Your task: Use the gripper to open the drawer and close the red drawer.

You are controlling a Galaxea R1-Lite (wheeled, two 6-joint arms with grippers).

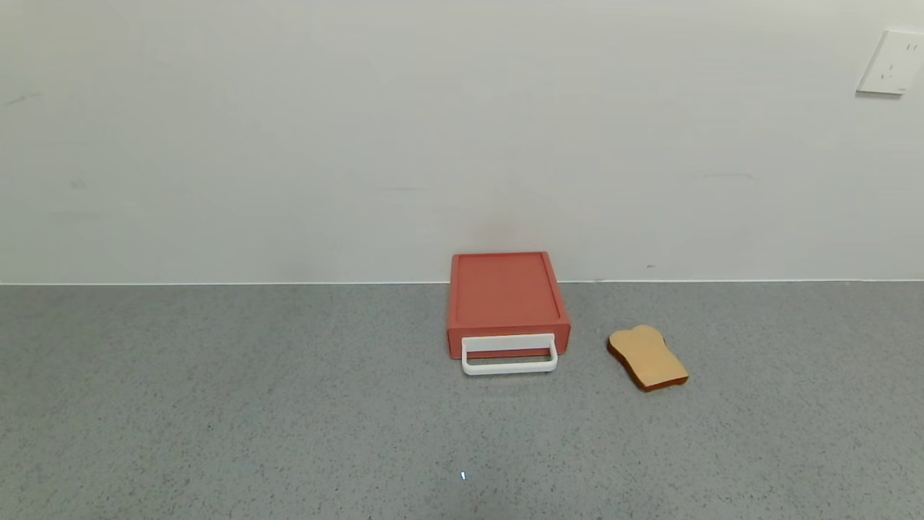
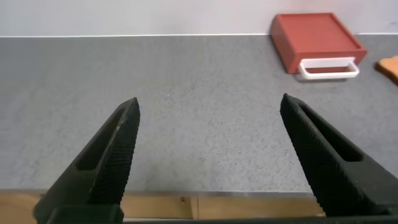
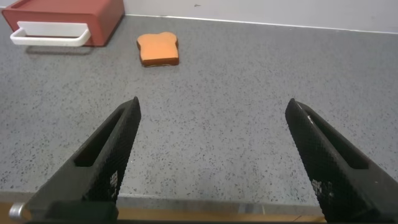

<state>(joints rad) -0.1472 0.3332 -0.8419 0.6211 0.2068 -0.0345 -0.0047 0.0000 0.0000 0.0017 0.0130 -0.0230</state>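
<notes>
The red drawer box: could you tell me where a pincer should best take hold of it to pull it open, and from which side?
Grip the white loop handle on the red drawer box, coming from the front. It juts from the front face toward the robot, leaving a gap to hook; the back sits against the wall.

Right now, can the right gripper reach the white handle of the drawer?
Probably yes. The right gripper is open, and only bare counter lies between it and the white handle of the drawer; the toast sits aside.

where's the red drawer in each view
Head view: drawer at centre, against the wall, closed.
Left wrist view: drawer in the upper right corner.
Right wrist view: drawer in the upper left corner, partly cut off.
Shared landmark: the toast slice beside it.
</notes>
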